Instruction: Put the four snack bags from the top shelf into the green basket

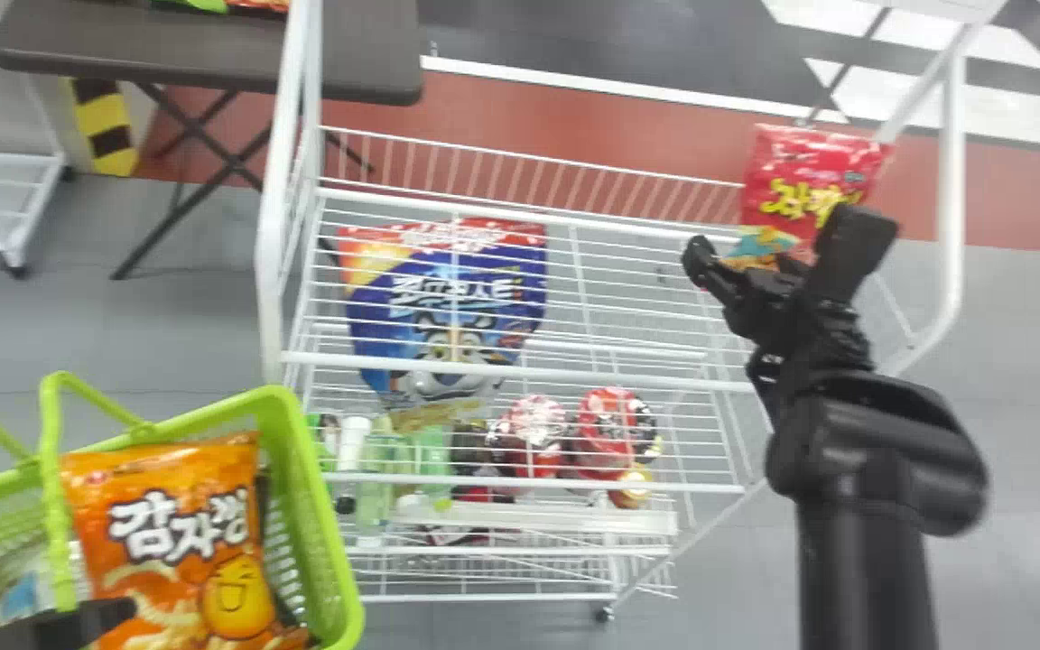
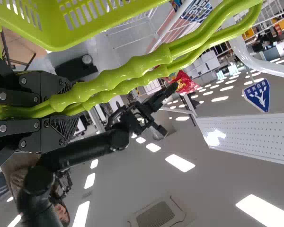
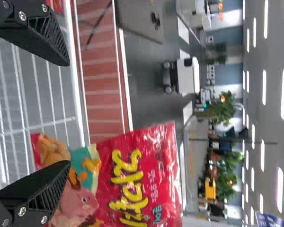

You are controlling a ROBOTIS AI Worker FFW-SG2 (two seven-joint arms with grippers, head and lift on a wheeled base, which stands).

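Note:
My right gripper (image 1: 777, 251) stands open at the shelf's right end, just in front of the red snack bag (image 1: 809, 181). In the right wrist view, the bag (image 3: 137, 184) is upright beyond the lower finger, and the gap of the gripper (image 3: 66, 113) holds nothing. A blue bag (image 1: 448, 307) lies below the top shelf (image 1: 520, 370) at left. The green basket (image 1: 308, 506) at lower left holds an orange snack bag (image 1: 163, 533) and a pale item (image 1: 23, 587). My left gripper (image 1: 78, 623) is at the basket; in the left wrist view, the gripper (image 2: 54, 111) is closed around its handles (image 2: 128, 75).
Lower shelves hold bottles (image 1: 376, 478) and red round packages (image 1: 610, 429). White posts (image 1: 290, 181) rise at the rack's left and right ends. A dark folding table (image 1: 213, 54) stands behind at the left.

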